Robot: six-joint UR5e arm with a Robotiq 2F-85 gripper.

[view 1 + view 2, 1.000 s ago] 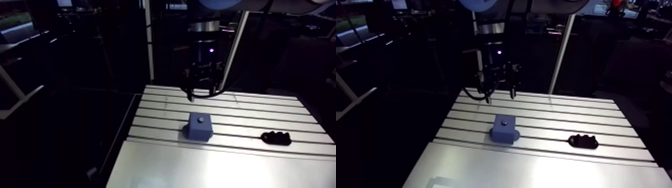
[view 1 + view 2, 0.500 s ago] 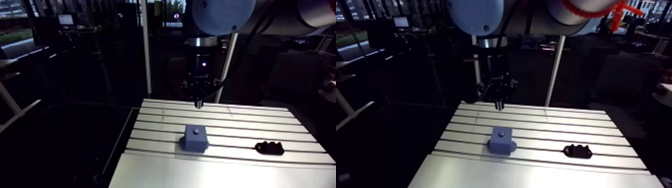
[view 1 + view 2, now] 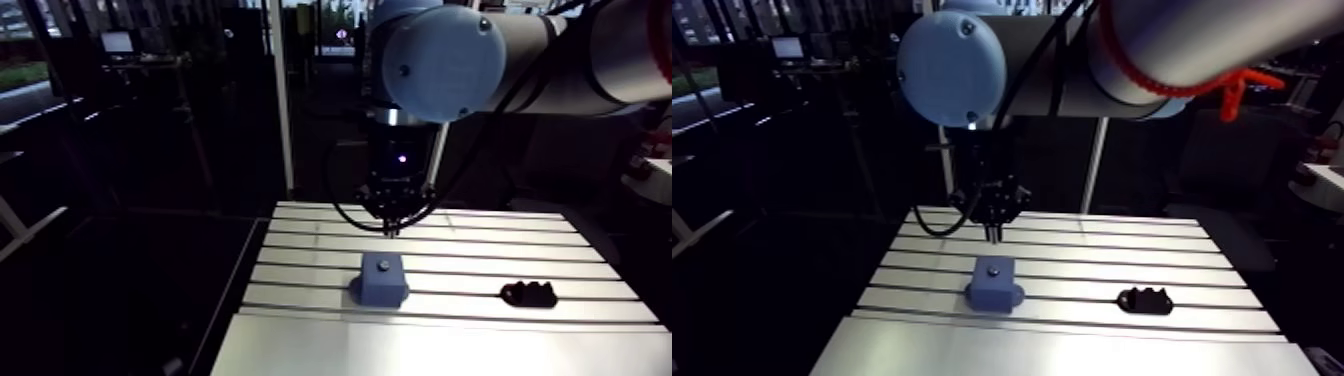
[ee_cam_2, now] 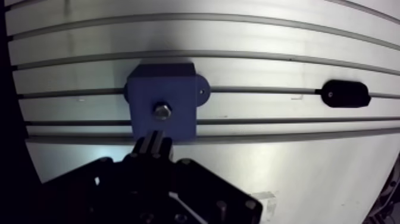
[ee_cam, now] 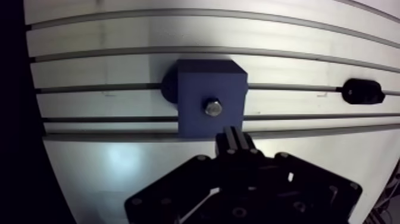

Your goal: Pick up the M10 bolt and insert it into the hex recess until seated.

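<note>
The M10 bolt point(image 5: 213, 108) stands head-up in the blue block point(image 5: 211, 83), apparently already in the hex recess. The gripper point(image 5: 234, 136) hovers just behind it, fingers closed together on nothing. Any seating push should come straight down on the head, so the block does not slide on the table point(image 5: 119, 164).

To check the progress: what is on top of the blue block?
A bolt head sits at the centre of the blue block's top. The recess and shank under it are covered.
</note>
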